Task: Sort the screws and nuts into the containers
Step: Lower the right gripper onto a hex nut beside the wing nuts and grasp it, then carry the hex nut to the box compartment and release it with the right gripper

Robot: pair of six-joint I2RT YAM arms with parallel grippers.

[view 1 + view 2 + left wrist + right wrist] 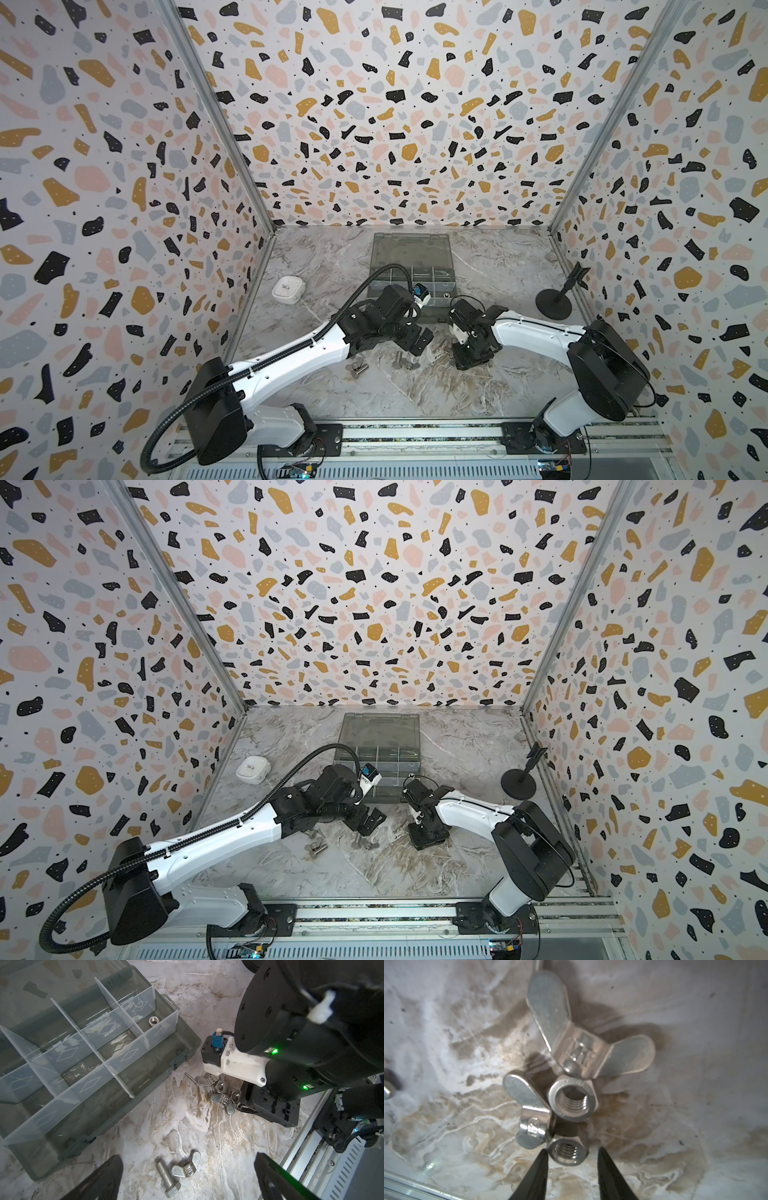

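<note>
**Right claw (572,1157) astride a hex nut, unclamped; left claw (188,1159) wide apart**

Right claw: pointing down, low over the marbled surface (332,257), in front of the organiser box (411,249). Its fingers (537,1176) stand partly apart, one on each side of a hex nut (568,1152). The nut lies flat on the surface with its threaded bore upward. One finger is at the nut's edge and a gap shows at the other. The nut is not gripped.

Adjoining nuts: a second hex nut (572,1098) lies just beyond the first. It touches a small wing nut (529,1109) and a larger wing nut (583,1047) with stamped lettering. All four form one tight cluster.

Left claw: fingers (104,1180) at full spread above the surface, holding nothing. Below and between them lies one screw (167,1178) with a hex head, on its side. Another wing nut (186,1167) lies just beside it; whether they touch cannot be told.

Two more silver pieces (359,370) lie on the surface near the left arm in both top views, too small to classify.

Containers (126,1020): the box lid is open behind them and the clear dividers stand upright. A single hex nut (153,1021) sits in a compartment at the end of the box nearer the right arm.

Other items: a white case (287,289) lies left of the box, and a black stand (555,301) is at the right wall.
</note>
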